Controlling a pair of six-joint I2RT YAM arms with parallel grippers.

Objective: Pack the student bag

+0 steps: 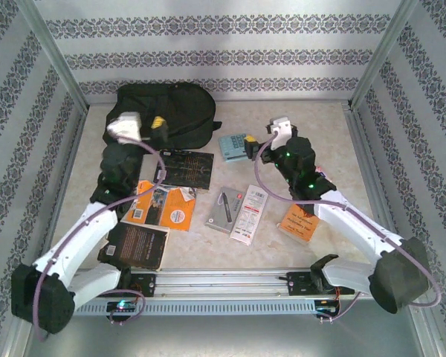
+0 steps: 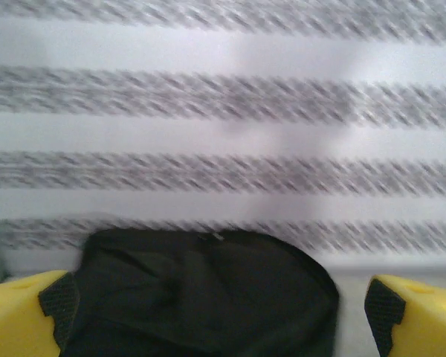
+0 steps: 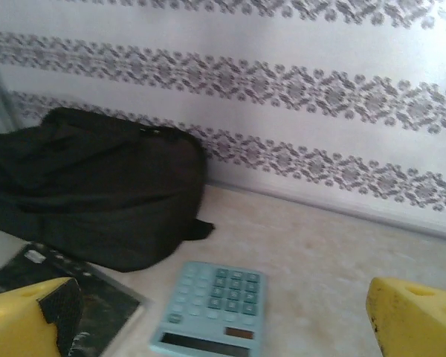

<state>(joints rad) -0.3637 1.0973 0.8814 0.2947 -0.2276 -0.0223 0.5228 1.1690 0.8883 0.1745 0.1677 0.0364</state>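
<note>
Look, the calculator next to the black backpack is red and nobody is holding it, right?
Not quite. The calculator is light blue-green, not red, as the right wrist view shows. The rest is right: it lies beside the black backpack, and nothing is holding it.

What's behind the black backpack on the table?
The patterned back wall stands just behind the student bag. The bag hides the wall's foot there, so anything lying between them cannot be seen.
</note>
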